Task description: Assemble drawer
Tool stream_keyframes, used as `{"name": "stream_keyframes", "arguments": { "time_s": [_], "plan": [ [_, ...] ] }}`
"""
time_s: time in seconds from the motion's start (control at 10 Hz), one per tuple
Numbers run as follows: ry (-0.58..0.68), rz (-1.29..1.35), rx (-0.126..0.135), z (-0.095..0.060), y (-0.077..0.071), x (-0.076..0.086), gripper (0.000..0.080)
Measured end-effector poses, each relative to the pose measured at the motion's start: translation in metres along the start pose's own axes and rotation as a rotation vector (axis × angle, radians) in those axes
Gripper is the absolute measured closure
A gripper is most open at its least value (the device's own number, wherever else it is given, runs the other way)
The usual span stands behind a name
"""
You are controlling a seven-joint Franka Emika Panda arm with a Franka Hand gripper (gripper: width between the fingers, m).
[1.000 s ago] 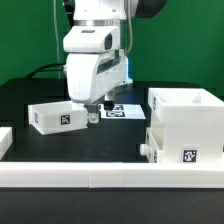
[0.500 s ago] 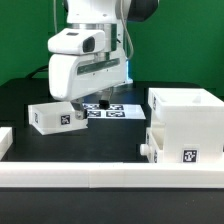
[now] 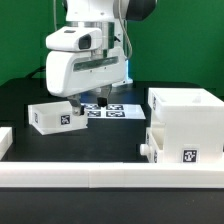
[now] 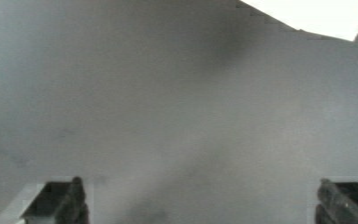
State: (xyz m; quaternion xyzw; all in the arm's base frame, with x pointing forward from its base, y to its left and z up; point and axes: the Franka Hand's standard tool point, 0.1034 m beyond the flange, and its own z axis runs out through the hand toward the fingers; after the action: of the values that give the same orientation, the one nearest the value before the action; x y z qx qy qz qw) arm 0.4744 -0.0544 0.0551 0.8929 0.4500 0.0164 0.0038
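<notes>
A small white open-top tray (image 3: 56,117) with a black-and-white tag lies at the exterior view's left on the black table. A large white boxy drawer part (image 3: 184,110) stands at the right, with a tagged lower part (image 3: 182,150) in front of it. My gripper (image 3: 88,103) hangs just above the table beside the small tray's right end, open and empty. In the wrist view the gripper (image 4: 202,205) shows its two fingers far apart over bare grey table. A white corner (image 4: 314,14) shows at the frame's edge, and I cannot tell which part it is.
The marker board (image 3: 112,110) lies flat behind the gripper. A long white border rail (image 3: 100,178) runs along the front of the table. A white block (image 3: 4,140) sits at the far left edge.
The gripper has moved toward the exterior view's left, from over the marker board to beside the small tray. The parts have not moved.
</notes>
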Motion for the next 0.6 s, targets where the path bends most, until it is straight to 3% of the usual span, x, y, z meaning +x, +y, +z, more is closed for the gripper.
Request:
{"name": "stream_keyframes", "arguments": {
  "time_s": [0.1,0.2,0.3,0.4,0.6],
  "plan": [
    [-0.002,-0.026,0.000,0.000,0.000,-0.004,0.0150],
    [0.004,-0.022,-0.020,-0.002,0.000,-0.019,0.0150],
    [0.016,0.021,-0.051,-0.006,-0.011,-0.035,0.0150],
    [0.013,0.098,-0.047,-0.006,-0.026,-0.051,0.0150],
    [-0.005,0.157,-0.032,-0.005,-0.039,-0.074,0.0150]
  ]
}}
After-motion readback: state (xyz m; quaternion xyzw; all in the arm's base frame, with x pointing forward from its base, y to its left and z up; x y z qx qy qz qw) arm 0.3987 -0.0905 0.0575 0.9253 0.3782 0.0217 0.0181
